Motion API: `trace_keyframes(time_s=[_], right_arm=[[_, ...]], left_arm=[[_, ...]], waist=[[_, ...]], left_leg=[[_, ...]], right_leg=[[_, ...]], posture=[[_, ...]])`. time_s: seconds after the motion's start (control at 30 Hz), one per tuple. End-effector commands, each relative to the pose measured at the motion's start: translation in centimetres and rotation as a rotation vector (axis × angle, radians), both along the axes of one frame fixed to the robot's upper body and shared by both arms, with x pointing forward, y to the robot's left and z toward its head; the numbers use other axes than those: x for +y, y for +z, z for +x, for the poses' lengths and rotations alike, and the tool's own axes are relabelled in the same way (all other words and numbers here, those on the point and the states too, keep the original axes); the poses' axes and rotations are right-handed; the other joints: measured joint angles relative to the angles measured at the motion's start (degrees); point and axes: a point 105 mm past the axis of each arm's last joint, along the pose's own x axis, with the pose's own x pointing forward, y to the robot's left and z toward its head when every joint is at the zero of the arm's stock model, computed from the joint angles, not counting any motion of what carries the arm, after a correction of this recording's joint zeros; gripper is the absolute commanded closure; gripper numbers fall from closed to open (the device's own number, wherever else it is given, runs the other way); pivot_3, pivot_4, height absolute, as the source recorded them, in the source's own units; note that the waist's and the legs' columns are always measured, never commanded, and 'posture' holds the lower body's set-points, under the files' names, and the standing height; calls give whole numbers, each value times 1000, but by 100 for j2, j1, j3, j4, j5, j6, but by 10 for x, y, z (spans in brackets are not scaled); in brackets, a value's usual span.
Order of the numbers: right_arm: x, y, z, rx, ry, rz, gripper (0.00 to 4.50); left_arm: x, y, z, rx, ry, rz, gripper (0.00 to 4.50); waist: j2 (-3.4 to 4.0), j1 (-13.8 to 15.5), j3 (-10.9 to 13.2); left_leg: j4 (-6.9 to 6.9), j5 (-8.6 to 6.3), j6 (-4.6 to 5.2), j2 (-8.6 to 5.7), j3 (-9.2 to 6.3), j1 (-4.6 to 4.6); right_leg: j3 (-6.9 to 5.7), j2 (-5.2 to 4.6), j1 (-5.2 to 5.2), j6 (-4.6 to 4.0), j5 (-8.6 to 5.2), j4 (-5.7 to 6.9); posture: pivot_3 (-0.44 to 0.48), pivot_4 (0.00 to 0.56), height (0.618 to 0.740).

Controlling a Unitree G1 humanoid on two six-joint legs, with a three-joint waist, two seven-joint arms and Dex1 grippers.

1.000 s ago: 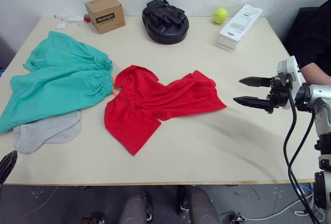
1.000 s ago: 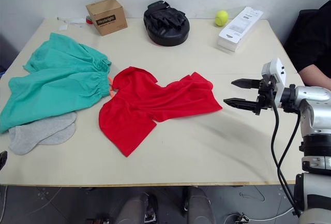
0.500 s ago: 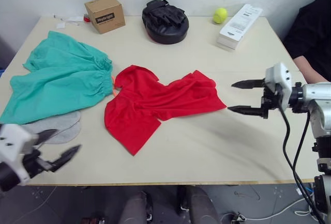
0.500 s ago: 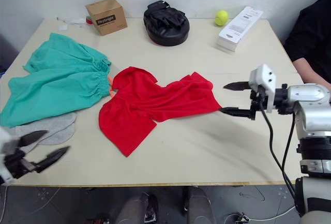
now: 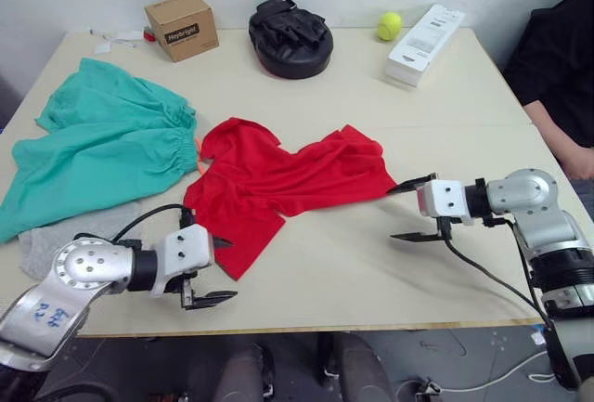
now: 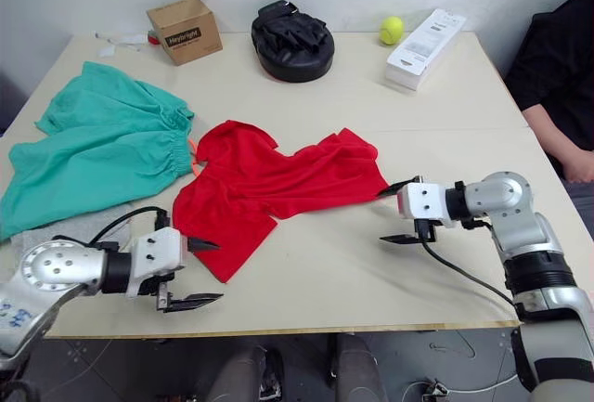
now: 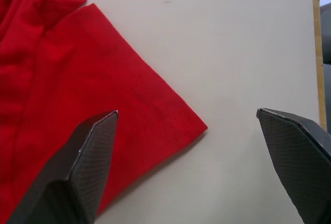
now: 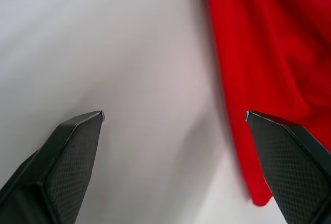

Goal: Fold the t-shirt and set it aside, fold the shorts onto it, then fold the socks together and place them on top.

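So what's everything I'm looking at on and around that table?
t-shirt: one, bright red, crumpled mid-table
shorts: one, teal-green, table's left side
socks: light grey, count unclear, tucked under the shorts' near edge
cardboard box: one, brown, far left
padded mitt: one, black, far middle
tennis ball: one, yellow-green, far right
flat white box: one, beside the ball
table: one, beige
person: one, dark clothing, right edge
left gripper: black jaws open, at the t-shirt's near corner
right gripper: black jaws open, at the t-shirt's right edge
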Motion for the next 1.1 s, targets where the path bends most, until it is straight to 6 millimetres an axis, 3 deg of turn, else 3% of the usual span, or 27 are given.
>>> trace_keyframes(time_s=[0.03,0.37,0.5,0.73,0.87,1.1], right_arm=[[7,7,9,-64,9,2,0],[-5,2,34,-94,-91,-44,0],[-10,-7,41,-49,-143,-58,930],[-14,-18,46,-8,-183,-72,3238],[-12,-16,36,45,-129,-49,4469],[-16,-17,1,172,-3,-42,4469]], left_arm=[[-4,-15,9,-1,-61,57,384],[-3,-34,23,13,-83,95,3306],[1,-37,19,33,-92,101,4446],[8,-34,13,68,-96,90,4500],[16,-29,7,86,-95,88,4500],[33,-22,-9,161,-86,67,4500]], waist=[[0,1,0],[4,46,-1],[7,8,-3],[15,-13,-11],[16,-27,-11],[16,-12,-11]], left_leg=[[2,2,1,-1,0,0],[52,6,12,-4,-12,4],[61,6,12,-3,-15,8],[61,6,12,0,-14,14],[59,5,11,3,-13,13],[51,1,4,18,-14,9]], right_leg=[[0,0,0,0,0,3],[-4,-17,22,5,3,25],[-4,-20,26,6,3,35],[-2,-17,27,5,3,40],[-2,-16,25,3,2,40],[-5,-2,22,-2,-1,32]], posture=[[0,150,740],[0,150,740],[0,150,740],[0,150,740],[0,150,740],[0,150,740]])
